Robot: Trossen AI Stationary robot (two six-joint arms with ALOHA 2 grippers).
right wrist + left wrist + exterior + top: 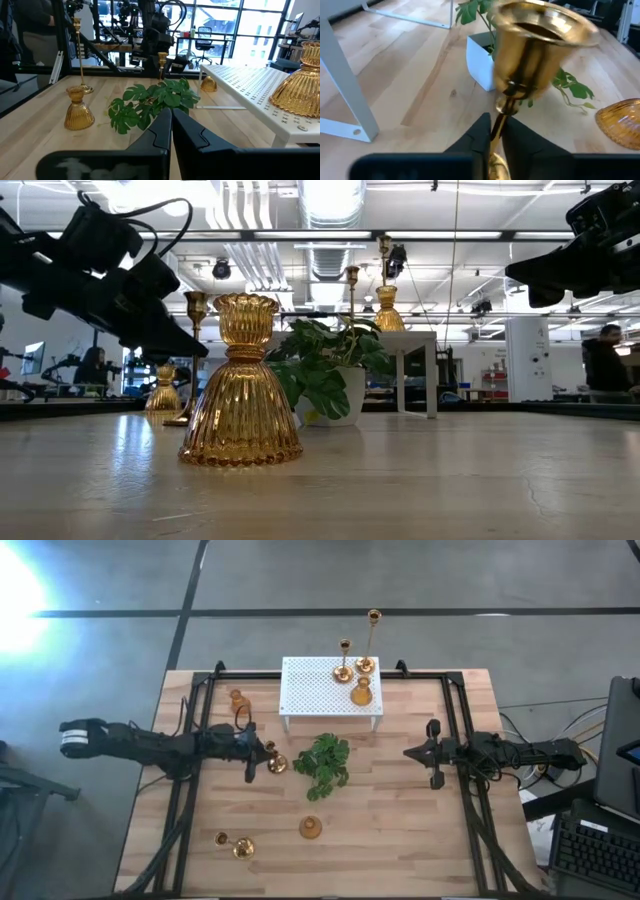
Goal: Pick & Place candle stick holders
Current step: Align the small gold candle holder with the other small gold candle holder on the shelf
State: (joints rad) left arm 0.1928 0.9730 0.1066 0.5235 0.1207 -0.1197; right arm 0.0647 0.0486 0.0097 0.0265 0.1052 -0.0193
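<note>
High view: The white perforated stand [331, 690] sits at the far middle of the counter [400, 830]. Three candle stick holders are on its far right corner: a tall stem [372, 640], a shorter stem [344, 660] and a squat bulbous one [361, 692]. Four holders are off the stand. One squat holder [238, 699] stands near the stand's left end. A second squat holder [310, 828] stands at the near middle. A tall holder [233, 843] stands at the near left. The fourth, a short-stem holder [272, 758], is at the left tool [250, 752], just left of the green plant [323, 762]. The right tool [432, 753] waits right of the plant, well apart from all holders.

Low view: The near squat holder [241, 385] stands upright on the counter. The left arm reaches in over the short-stem holder [195, 330].

Left wrist view: The left tool [496, 131] is clamped on the thin stem of the short-stem holder [540, 45], below its cup. The plant's white pot [481, 62] is just beyond.

Right wrist view: The right tool [171, 127] has its fingers pressed together and holds nothing.

Judgement: If the stand is the destination, three holders are placed. One is gripped and not yet delivered. Three remain to be picked.
</note>
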